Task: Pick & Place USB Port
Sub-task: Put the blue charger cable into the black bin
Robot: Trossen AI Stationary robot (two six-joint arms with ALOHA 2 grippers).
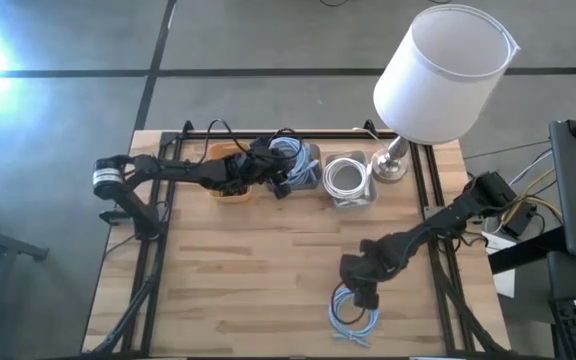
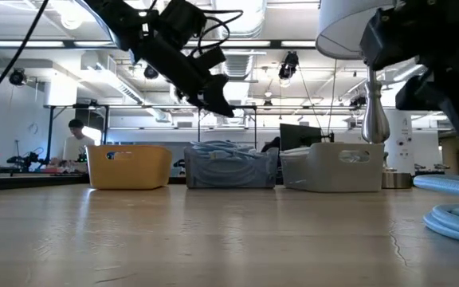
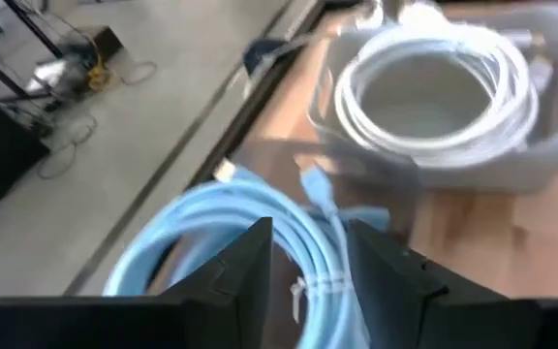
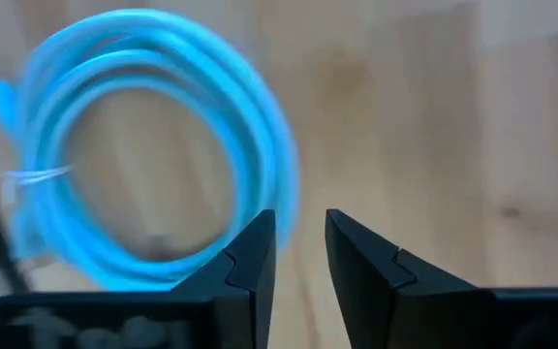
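Blue cable coil (image 1: 353,317) lies flat on the table (image 1: 248,280) near its front edge, right of centre; in the low view it shows at the right edge (image 2: 457,209). Right gripper (image 1: 365,293) sits just above the coil's rim, jaws slightly spread with a narrow gap, nothing between them; the right wrist view shows the coil (image 4: 153,145) beside and ahead of the fingers (image 4: 250,257), not pinched.

Second blue cable coil (image 1: 290,152) sits in the middle bin (image 1: 308,170) at the back of the table. Left gripper (image 1: 278,178) hovers over that bin, raised clear of it in the low view (image 2: 213,96). Its jaws are spread, straddling a strand of the coil (image 3: 231,233) in the left wrist view; cannot tell if they touch it.

White cable coil (image 1: 346,176) fills the clear bin (image 1: 353,195) to the right of the middle bin. Yellow bin (image 1: 230,172) stands to the left. The three bins stand in a row. Lamp (image 1: 446,70) with white shade stands at the back right, just beside the clear bin.

Person (image 2: 74,143) seated far back in the room, low view.
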